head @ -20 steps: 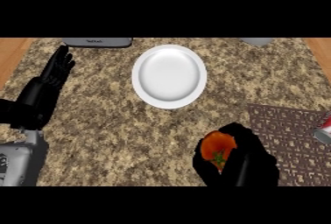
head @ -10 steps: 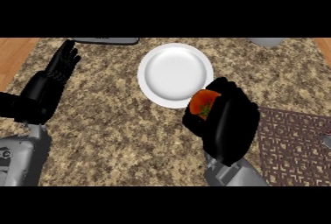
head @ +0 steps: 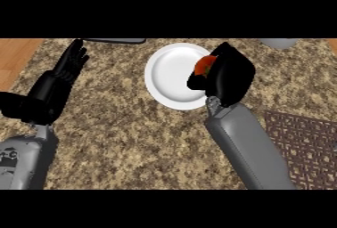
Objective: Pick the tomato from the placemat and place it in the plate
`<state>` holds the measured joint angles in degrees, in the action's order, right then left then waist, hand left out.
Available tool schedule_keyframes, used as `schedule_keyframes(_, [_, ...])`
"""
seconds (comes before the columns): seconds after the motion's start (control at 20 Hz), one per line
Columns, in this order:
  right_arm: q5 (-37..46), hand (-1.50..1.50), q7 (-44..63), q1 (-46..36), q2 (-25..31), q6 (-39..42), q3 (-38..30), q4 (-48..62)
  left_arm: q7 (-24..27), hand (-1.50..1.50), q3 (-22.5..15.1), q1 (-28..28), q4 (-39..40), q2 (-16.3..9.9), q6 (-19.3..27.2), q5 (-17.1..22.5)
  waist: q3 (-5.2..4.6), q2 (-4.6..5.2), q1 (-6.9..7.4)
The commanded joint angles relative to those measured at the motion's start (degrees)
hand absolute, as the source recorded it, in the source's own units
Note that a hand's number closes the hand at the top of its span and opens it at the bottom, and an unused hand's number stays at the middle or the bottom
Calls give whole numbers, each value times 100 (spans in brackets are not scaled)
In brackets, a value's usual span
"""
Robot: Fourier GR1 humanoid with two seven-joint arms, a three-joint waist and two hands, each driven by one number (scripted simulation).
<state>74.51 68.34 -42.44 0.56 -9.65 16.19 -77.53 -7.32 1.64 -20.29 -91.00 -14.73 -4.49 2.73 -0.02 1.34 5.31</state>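
Since half a second ago, your right hand [head: 229, 76] (curled round the tomato [head: 204, 66]) has moved over the plate's [head: 168, 75] right edge; left hand [head: 63, 73] rests spread.

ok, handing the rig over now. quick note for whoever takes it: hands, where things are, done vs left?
Right hand: shut on the tomato, over the right rim of the white plate.
Left hand: open, resting at the view's left, fingers up.
Placemat: at the right edge, tomato is off it.
Done: pick and carry.
Left: lower the tomato into the plate, release, pull back.
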Motion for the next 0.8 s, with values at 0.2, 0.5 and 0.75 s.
schedule_keyframes(0.2, [-408, 150, 636, -875, -53, -1213, -658, 2221, 13, 0, 21, 142, -74, 30, -57, 82, 0, 38, 134])
schedule_keyframes(0.5, [-873, -150, 266, -1158, -53, -1964, -1415, 3004, -135, 0, -61, -212, -76, 89, 80, -60, 15, 56, 92])
schedule_keyframes(0.75, [-1468, -150, -545, -1442, -54, -2828, -1679, 3581, 93, 0, -129, -111, 143, 139, 13, -116, 15, 108, 153])
